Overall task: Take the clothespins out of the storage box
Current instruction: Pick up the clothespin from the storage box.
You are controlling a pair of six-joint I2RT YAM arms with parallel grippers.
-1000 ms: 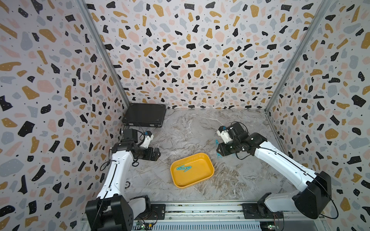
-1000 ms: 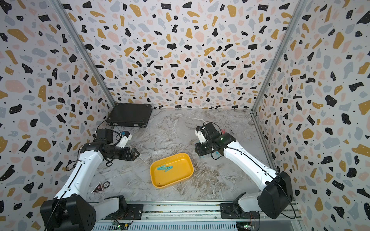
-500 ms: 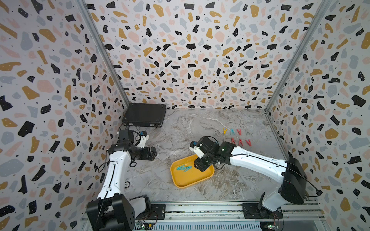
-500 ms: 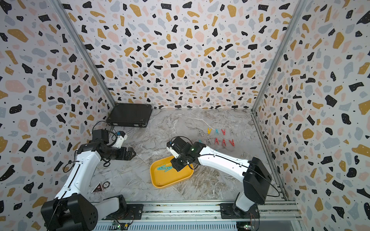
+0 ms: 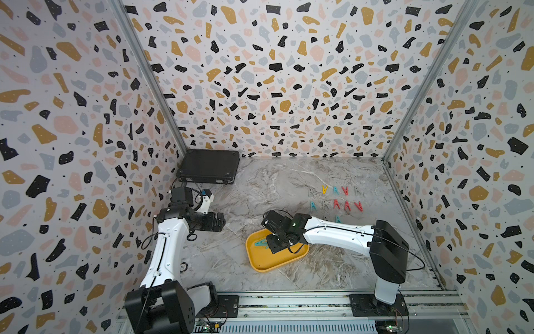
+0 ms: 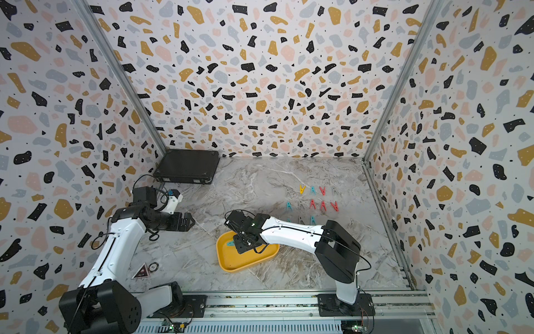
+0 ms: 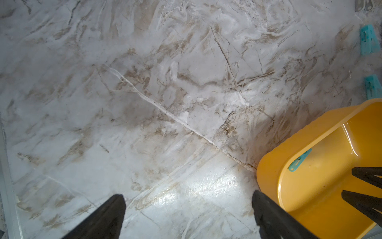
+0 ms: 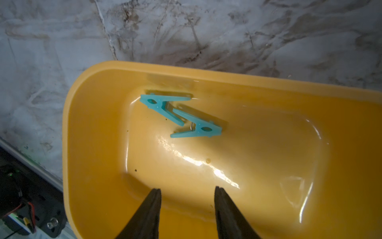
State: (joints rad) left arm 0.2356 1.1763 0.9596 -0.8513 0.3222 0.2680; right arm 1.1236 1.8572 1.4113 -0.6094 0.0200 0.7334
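Both top views: my right pincer [image 5: 273, 245] hangs over the yellow storage box [image 6: 228, 264]; clothespins [image 5: 336, 202] lie in rows on the table [image 5: 231, 260]. Left wrist: my left pincer [image 7: 186, 207] apart, empty. Right wrist: right pincer [image 8: 187, 198] apart, empty, above two teal clothespins [image 8: 179, 115] inside the box.

Two clothespins [image 8: 175, 120] in storage box [image 8: 186, 71]; other clothespins [image 5: 347, 206] on table [image 5: 274, 179] behind, rightward.

Bare storage box [image 8: 248, 165] floor ahead of right pincer [image 8: 187, 188]; clothespins [image 8: 175, 117] beyond.
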